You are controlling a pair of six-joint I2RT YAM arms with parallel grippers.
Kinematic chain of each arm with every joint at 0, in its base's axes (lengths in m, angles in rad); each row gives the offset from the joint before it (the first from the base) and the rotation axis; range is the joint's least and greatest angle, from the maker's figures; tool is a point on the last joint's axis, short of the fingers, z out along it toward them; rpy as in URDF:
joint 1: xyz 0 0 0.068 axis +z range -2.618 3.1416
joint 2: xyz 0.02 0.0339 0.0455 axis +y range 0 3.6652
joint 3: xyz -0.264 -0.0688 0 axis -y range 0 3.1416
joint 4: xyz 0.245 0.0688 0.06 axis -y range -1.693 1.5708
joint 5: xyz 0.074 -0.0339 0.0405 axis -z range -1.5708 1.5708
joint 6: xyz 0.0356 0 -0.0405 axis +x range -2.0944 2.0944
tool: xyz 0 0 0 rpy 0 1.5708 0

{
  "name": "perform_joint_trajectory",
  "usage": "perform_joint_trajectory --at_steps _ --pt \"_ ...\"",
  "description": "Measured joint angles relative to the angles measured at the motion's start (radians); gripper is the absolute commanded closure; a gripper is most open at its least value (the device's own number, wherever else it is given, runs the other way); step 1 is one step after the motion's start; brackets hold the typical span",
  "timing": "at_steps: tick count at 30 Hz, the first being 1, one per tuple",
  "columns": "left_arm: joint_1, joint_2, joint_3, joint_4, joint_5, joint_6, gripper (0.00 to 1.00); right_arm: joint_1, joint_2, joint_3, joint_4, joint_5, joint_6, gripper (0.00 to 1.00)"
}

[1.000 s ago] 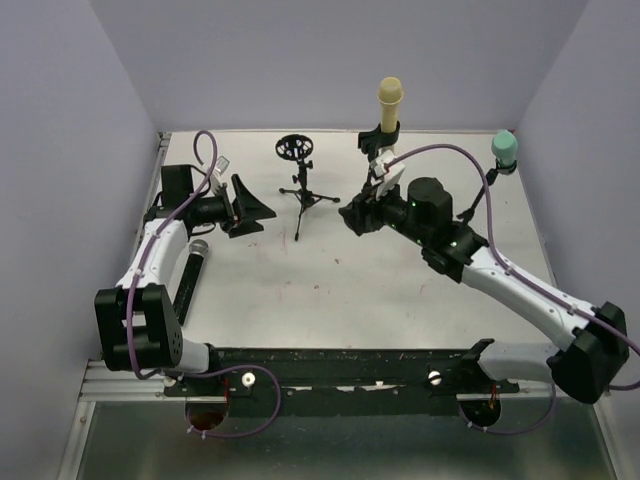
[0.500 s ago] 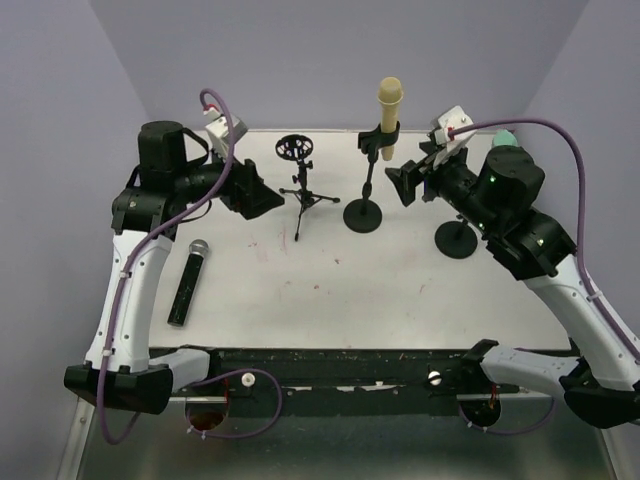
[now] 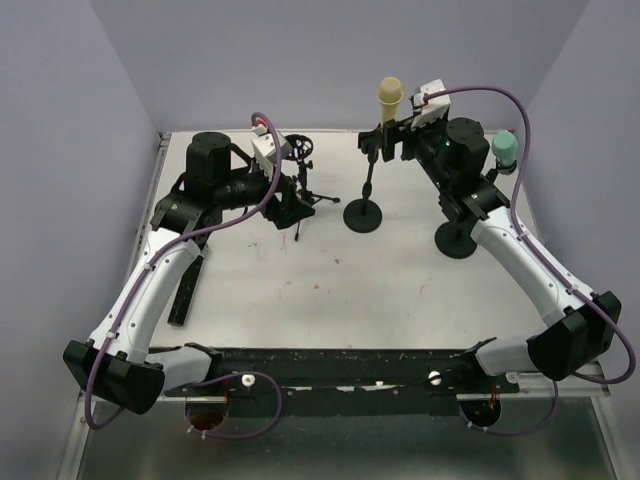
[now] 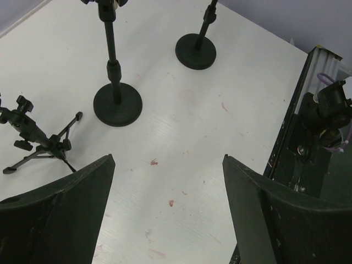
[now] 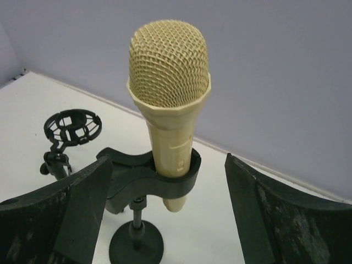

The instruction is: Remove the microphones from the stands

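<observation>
One microphone (image 5: 169,82) (yellow, upright in its stand (image 5: 129,176)) sits untouched just ahead of the wide-spread right gripper (image 5: 166,165); the left gripper (image 4: 168,165) gapes empty.

walls (image 3: 300,60): plain lilac, three sides | table (image 3: 380,290): white, faint reddish marks | light: even

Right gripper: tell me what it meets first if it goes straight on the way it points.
The cream microphone, upright in the stand's clip, centred ahead of the open right gripper. Probably its body near the clip, though depth is unclear.
</observation>
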Motion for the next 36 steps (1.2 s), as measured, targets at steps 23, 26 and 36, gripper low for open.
perform_joint_trajectory --at_steps 23,26,36 --pt "-0.008 0.007 -0.019 0.110 -0.030 -0.083 0.13 -0.006 0.095 -0.151 0.467 -0.117 -0.120 0.79" --pt "-0.008 0.025 -0.018 0.130 -0.030 -0.091 0.12 -0.005 0.070 -0.157 0.440 -0.113 -0.093 0.82" --pt "-0.100 0.142 0.012 0.260 -0.098 -0.064 0.06 0.047 0.010 -0.119 0.266 -0.047 -0.004 0.86"
